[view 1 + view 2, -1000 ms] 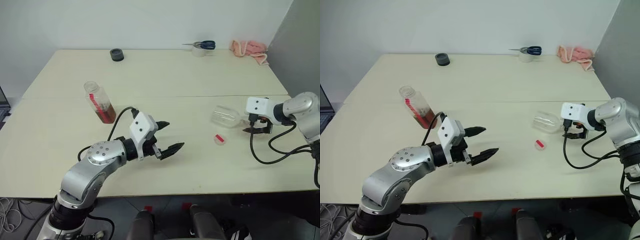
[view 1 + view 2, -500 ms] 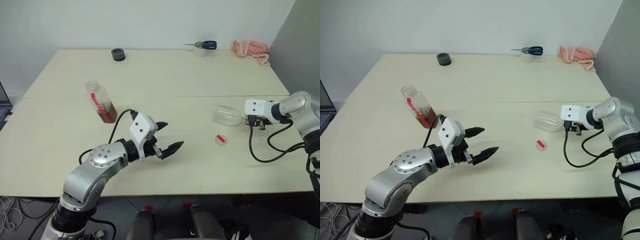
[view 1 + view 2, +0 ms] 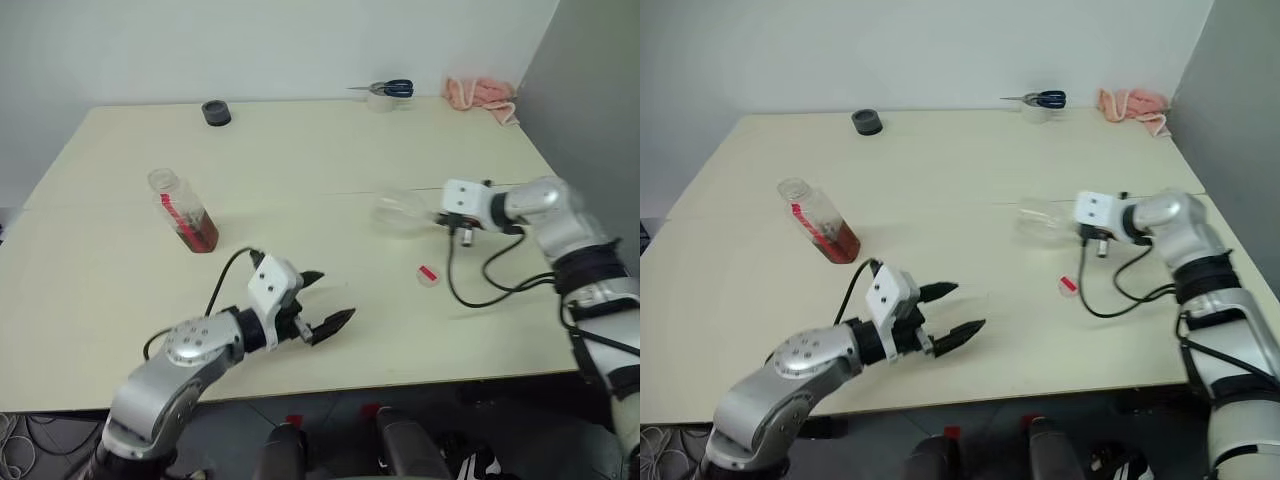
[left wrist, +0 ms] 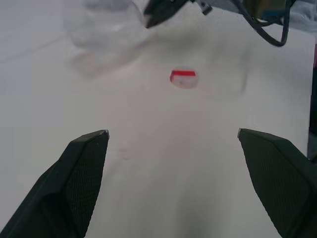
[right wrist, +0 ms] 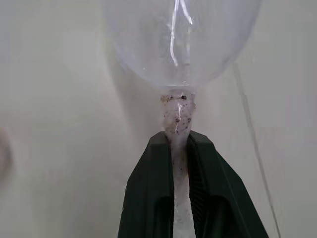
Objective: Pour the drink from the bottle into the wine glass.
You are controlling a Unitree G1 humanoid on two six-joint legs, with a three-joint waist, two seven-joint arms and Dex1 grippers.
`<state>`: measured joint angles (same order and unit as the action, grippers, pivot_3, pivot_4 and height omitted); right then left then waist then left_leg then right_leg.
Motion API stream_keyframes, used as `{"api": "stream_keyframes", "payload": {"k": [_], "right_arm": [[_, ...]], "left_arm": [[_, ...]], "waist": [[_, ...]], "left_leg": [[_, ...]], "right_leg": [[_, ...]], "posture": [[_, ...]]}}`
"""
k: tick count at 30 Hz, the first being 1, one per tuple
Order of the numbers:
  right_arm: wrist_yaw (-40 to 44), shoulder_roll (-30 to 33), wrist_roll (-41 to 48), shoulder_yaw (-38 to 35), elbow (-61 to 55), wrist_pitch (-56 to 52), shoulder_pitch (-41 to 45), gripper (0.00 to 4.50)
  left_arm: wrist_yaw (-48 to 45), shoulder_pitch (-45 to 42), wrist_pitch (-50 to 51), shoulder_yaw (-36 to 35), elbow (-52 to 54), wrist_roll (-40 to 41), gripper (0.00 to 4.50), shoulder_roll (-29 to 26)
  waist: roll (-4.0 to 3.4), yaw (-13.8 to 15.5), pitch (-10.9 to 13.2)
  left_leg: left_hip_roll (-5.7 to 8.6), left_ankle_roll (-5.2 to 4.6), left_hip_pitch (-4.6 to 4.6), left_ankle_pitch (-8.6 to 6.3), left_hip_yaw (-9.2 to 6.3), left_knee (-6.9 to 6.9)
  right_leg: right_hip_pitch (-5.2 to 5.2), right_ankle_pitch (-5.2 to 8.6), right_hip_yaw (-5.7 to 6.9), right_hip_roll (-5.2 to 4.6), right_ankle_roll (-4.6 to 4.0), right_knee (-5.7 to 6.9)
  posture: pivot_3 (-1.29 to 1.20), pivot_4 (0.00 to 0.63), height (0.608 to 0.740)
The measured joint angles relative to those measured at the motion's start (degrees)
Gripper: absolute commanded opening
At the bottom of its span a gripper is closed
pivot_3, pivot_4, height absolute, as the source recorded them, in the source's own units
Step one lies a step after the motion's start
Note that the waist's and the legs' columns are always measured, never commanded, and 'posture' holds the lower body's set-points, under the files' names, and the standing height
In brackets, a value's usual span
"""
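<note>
The bottle [image 3: 180,210] stands uncapped on the left of the table [image 3: 300,150], tilted, with the reddish-brown drink [image 3: 200,236] in its lower part. Its red-and-white cap [image 3: 427,275] lies flat on the table, right of centre. The clear wine glass [image 3: 400,213] is held on its side, bowl toward the bottle. My right gripper [image 5: 178,144] is shut on its thin stem [image 5: 177,116]. I cannot tell whether the bowl touches the table. My left gripper [image 3: 336,293] hangs open and empty over the near table, well apart from the bottle and facing the cap [image 4: 183,78].
At the table's far edge sit a black round object [image 3: 214,112], scissors on a tape roll [image 3: 385,92] and a pink cloth [image 3: 478,92]. A grey wall [image 3: 590,120] stands close on the right. A black cable [image 3: 480,285] loops from my right wrist over the table.
My right gripper has shut on the glass stem and swung left with the glass. The left gripper has sunk and drawn back toward the near edge, still open. The camera has shifted too.
</note>
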<state>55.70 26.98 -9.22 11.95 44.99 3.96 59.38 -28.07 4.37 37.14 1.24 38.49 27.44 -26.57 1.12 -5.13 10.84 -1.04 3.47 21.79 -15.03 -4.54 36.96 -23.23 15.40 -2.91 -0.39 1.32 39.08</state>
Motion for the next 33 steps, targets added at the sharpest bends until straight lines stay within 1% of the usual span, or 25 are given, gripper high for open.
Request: {"api": "stream_keyframes", "payload": {"k": [1, 3, 4, 7, 9, 11, 14, 16, 21, 24, 30, 33], "right_arm": [[-1.9, -4.2, 3.5, -2.7, 0.1, -1.9, 0.5, 0.12], [-7.8, -14.8, 10.8, -9.1, 1.2, -7.0, 2.7, 0.12], [-10.6, -18.2, 13.3, -11.2, 1.6, -8.5, 3.5, 0.12], [-17.4, -25.9, 17.5, -15.2, 4.8, -9.3, 4.6, 0.12], [-20.4, -29.6, 18.5, -16.1, 8.2, -8.4, 4.1, 0.12], [-23.4, -31.7, 19.3, -17.6, 11.8, -6.5, 3.3, 0.12], [-28.1, -32.9, 17.6, -17.5, 17.5, 1.1, 0.5, 0.12], [-28.9, -33.3, 16.6, -17.1, 19.3, 5.2, -0.6, 0.12], [-29.6, -33.3, 14.3, -14.8, 19.2, 8.6, -2.2, 0.12], [-28.4, -32.1, 13.7, -13.2, 15.6, 9.1, -5.3, 0.12], [-24.1, -28.0, 12.6, -8.9, 2.1, 5.5, -14.1, 0.12], [-24.1, -27.5, 12.6, -8.4, -1.2, 2.5, -14.9, 0.12]], "left_arm": [[1.4, 2.8, -1.4, -1.2, 0.2, -0.5, 4.50, 1.6], [4.4, 9.6, -4.1, -4.6, 1.9, -0.8, 4.50, 4.9], [5.5, 11.4, -4.7, -5.2, 2.6, -0.8, 4.50, 6.0], [9.3, 14.5, -6.3, -7.2, 5.4, -1.6, 4.50, 8.6], [11.4, 15.0, -7.2, -7.8, 6.9, -3.0, 4.50, 9.0], [13.1, 16.2, -7.6, -7.8, 8.2, -3.8, 4.50, 10.0], [15.8, 19.8, -8.3, -6.0, 12.0, -5.7, 4.50, 11.3], [16.3, 22.0, -9.4, -4.3, 13.5, -7.4, 4.50, 11.2], [17.4, 23.0, -10.1, -2.7, 13.8, -8.4, 4.50, 11.5], [17.4, 22.0, -10.1, -2.9, 13.8, -8.3, 4.50, 11.1], [17.4, 21.2, -10.1, -4.4, 13.5, -8.2, 4.50, 11.0], [17.4, 20.3, -10.1, -4.3, 12.8, -8.2, 4.50, 11.0]], "waist": [[0.00, 0.1, 0.0], [0.00, 0.3, 0.0], [-0.01, 0.6, 0.0], [0.02, 3.1, 0.0], [0.04, 3.6, 0.0], [0.05, 3.7, 0.0], [0.05, 3.2, 0.0], [0.02, 2.3, 0.0], [-0.04, 1.4, -0.1], [-0.13, 1.5, -0.1], [-0.15, 1.8, -0.2], [-0.15, 1.8, -0.2]], "left_leg": [[-0.12, 0.00, 0.03, 0.00, -0.01, 0.02], [-0.50, 0.00, 0.06, -0.01, -0.08, 0.01], [-0.48, 0.00, 0.07, -0.01, -0.13, 0.02], [-0.32, 0.00, 0.14, -0.01, -0.20, 0.06], [-0.06, 0.00, 0.17, -0.01, -0.12, 0.07], [0.27, -0.01, 0.20, -0.02, -0.12, 0.05], [0.34, -0.01, 0.21, -0.05, 0.02, 0.00], [0.32, -0.05, 0.18, -0.14, 0.19, -0.05], [0.22, -0.10, 0.05, -0.18, 0.19, -0.13], [0.28, -0.11, 0.04, -0.19, 0.19, -0.07], [0.29, -0.11, 0.00, -0.19, 0.18, -0.02], [0.26, -0.11, -0.01, -0.18, 0.18, 0.00]], "right_leg": [[0.00, -0.03, 0.05, 0.01, -0.04, 0.01], [-0.01, -0.07, 0.15, 0.13, -0.13, 0.01], [-0.02, -0.07, 0.21, 0.15, -0.13, 0.01], [0.06, -0.07, 0.32, 0.24, -0.13, -0.06], [0.06, -0.08, 0.27, 0.17, -0.11, -0.12], [0.04, -0.08, 0.24, 0.00, -0.11, -0.11], [0.00, -0.08, 0.11, -0.10, -0.10, -0.18], [-0.09, -0.05, -0.05, -0.10, -0.07, -0.18], [-0.08, 0.00, -0.10, 0.04, -0.12, -0.13], [-0.02, 0.02, -0.14, 0.03, -0.07, -0.13], [0.02, 0.02, -0.18, 0.02, -0.03, -0.10], [0.02, 0.01, -0.18, 0.08, -0.02, -0.09]], "posture": [[0.00, 0.150, 0.740], [0.00, 0.150, 0.740], [0.00, 0.150, 0.740], [0.00, 0.150, 0.740], [0.00, 0.150, 0.740], [0.00, 0.150, 0.740], [0.00, 0.150, 0.740], [0.00, 0.150, 0.740], [0.00, 0.150, 0.740], [0.00, 0.150, 0.740], [0.00, 0.150, 0.740], [0.00, 0.150, 0.740]]}}
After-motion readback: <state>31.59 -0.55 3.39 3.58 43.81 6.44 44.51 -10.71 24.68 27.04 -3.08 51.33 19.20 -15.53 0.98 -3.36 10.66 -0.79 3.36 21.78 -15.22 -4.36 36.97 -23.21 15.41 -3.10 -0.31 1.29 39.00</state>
